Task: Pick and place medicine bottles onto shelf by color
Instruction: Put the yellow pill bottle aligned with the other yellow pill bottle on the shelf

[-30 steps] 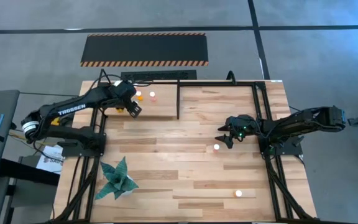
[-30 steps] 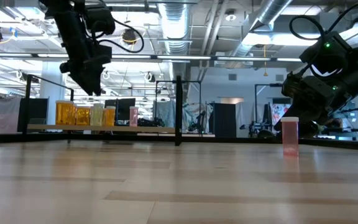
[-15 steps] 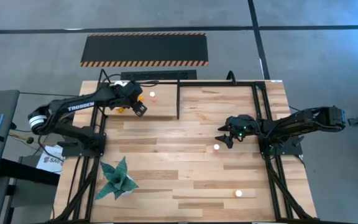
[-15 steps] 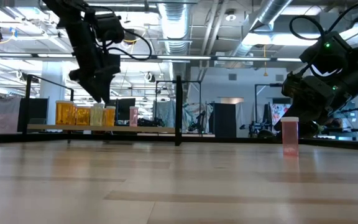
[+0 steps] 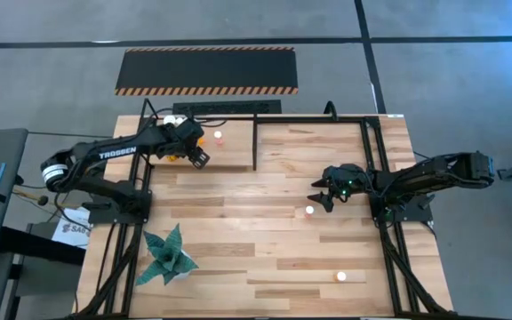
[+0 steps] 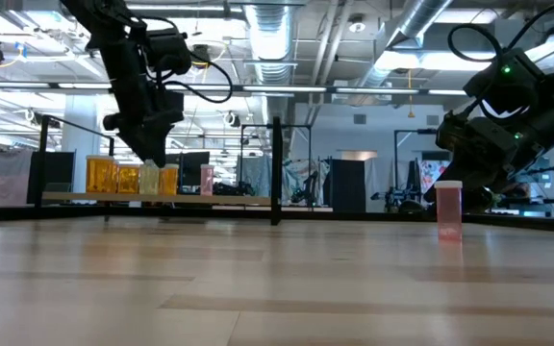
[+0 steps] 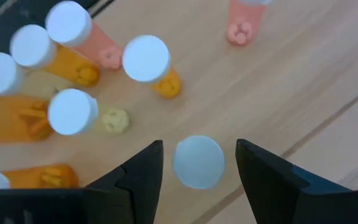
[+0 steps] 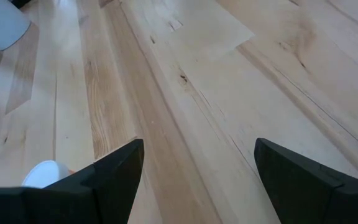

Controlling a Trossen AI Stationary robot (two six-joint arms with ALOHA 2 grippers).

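Wooden shelf (image 5: 229, 153) sits at 11 o'clock on the surface (image 5: 256, 258). I have the left tool (image 7: 199, 163) above its bottle cluster (image 6: 133, 177), fingers partly spread astride one white-capped bottle (image 7: 198, 161); contact I cannot tell. A pink bottle (image 6: 207, 179) stands apart on the shelf. Right tool (image 5: 320, 197) hangs wide open at 3 o'clock, beside a pinkish bottle (image 6: 448, 209). Another bottle (image 5: 341, 276) stands at 5 o'clock.
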